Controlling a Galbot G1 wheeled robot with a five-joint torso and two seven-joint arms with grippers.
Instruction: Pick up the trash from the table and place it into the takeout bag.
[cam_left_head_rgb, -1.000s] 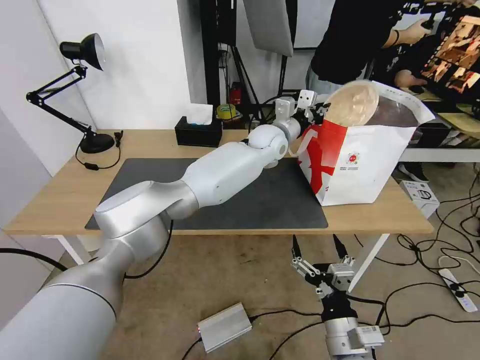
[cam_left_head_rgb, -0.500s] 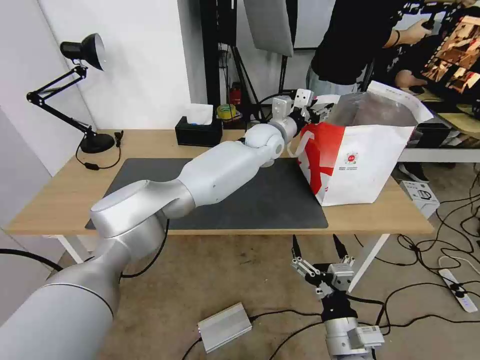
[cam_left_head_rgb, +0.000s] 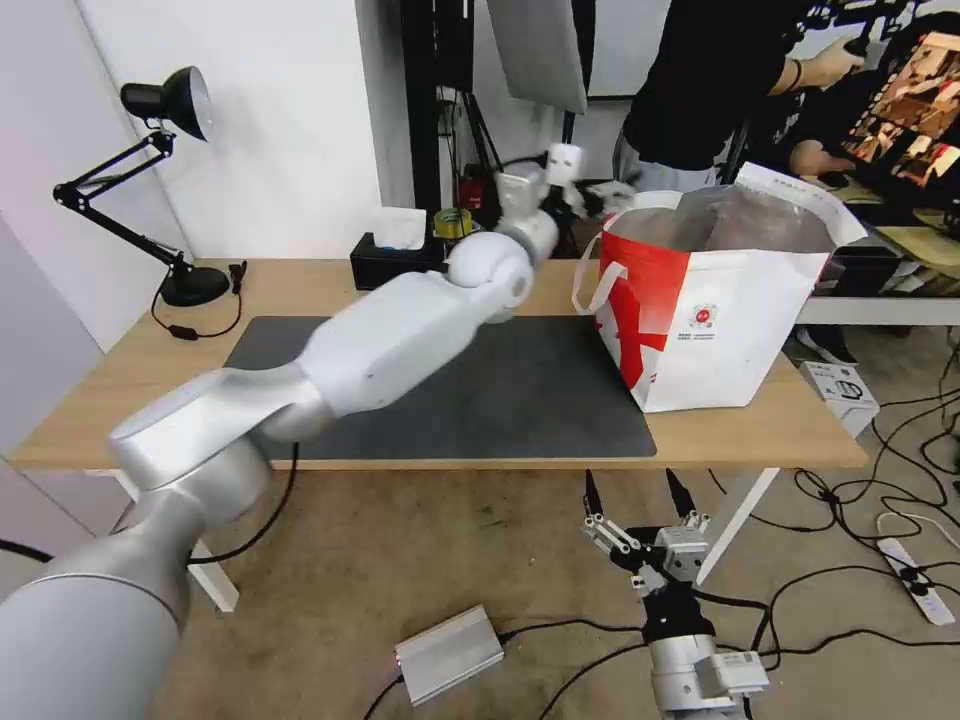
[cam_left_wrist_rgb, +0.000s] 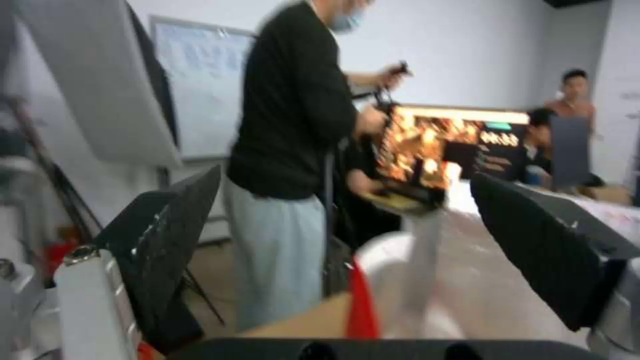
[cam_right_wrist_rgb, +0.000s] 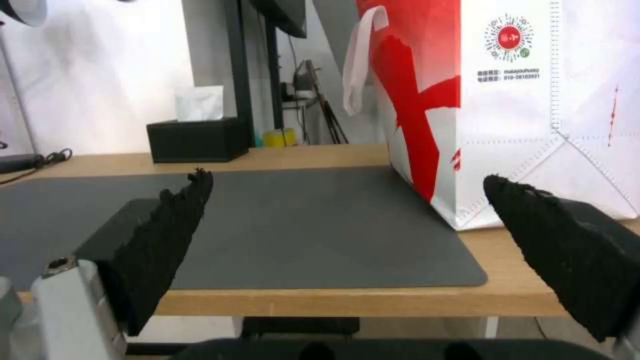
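The takeout bag (cam_left_head_rgb: 720, 300) stood upright on the right end of the table (cam_left_head_rgb: 300, 285), its base partly on the dark-grey mat (cam_left_head_rgb: 520, 390) and partly on the bare wood, with its mouth open, silver lining showing and a white loop handle (cam_left_head_rgb: 590, 285) hanging down the red side. The left gripper (cam_left_head_rgb: 585, 195) was raised above the table's far edge, just beside the bag's near upper rim and apart from it; in the head view it was smeared, but the left wrist view showed its two dark fingers (cam_left_wrist_rgb: 180, 225) spread wide with nothing between them, and beyond them the bag's red edge and white rim (cam_left_wrist_rgb: 373, 280) below. The trash could not be made out on the tabletop, and the bag's inside was too shadowed to tell what lay in it. The right gripper (cam_left_head_rgb: 640, 500) was held level in front of the table's near edge, a little above tabletop height, its jaws parted and empty; its own camera looked across the mat (cam_right_wrist_rgb: 300, 220) toward the bag's printed side (cam_right_wrist_rgb: 520, 100), with the fingers (cam_right_wrist_rgb: 167, 235) well apart. A black tissue box (cam_left_head_rgb: 395, 262) sat at the table's back edge and a black desk lamp (cam_left_head_rgb: 160, 180) stood at its left end.
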